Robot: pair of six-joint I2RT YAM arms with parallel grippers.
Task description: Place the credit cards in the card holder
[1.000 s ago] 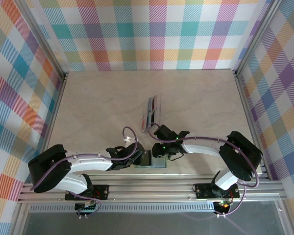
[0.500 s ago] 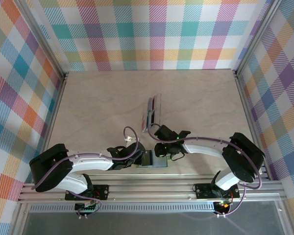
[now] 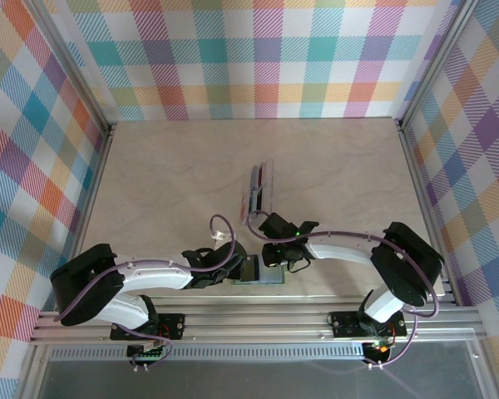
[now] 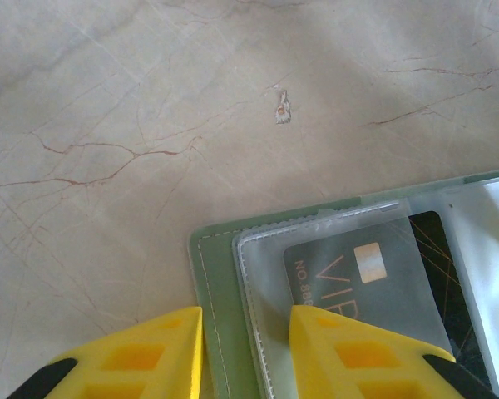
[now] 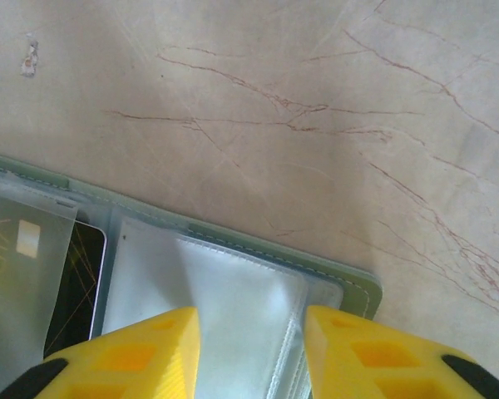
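The card holder (image 3: 259, 272) lies open on the table near the front edge, a grey-green cover (image 4: 213, 283) with clear sleeves (image 5: 216, 287) inside. A dark credit card (image 4: 359, 287) with gold "VIP" lettering sits in the left sleeve; its edge (image 5: 76, 278) shows in the right wrist view too. My left gripper (image 4: 245, 337) is open, its fingers astride the holder's left border. My right gripper (image 5: 251, 337) is open, low over the right-hand clear sleeve near the holder's green corner (image 5: 359, 287). More credit cards (image 3: 255, 198) stand in a clear tray further back.
The clear plastic tray (image 3: 260, 189) stands mid-table, just behind the right gripper. The metal frame rail (image 3: 258, 320) runs along the near edge just in front of the holder. Checked walls close the table on three sides. A small chip (image 4: 283, 106) marks the marble top.
The right arm has shifted slightly to the left over the holder. The left arm and the holder have stayed in place.
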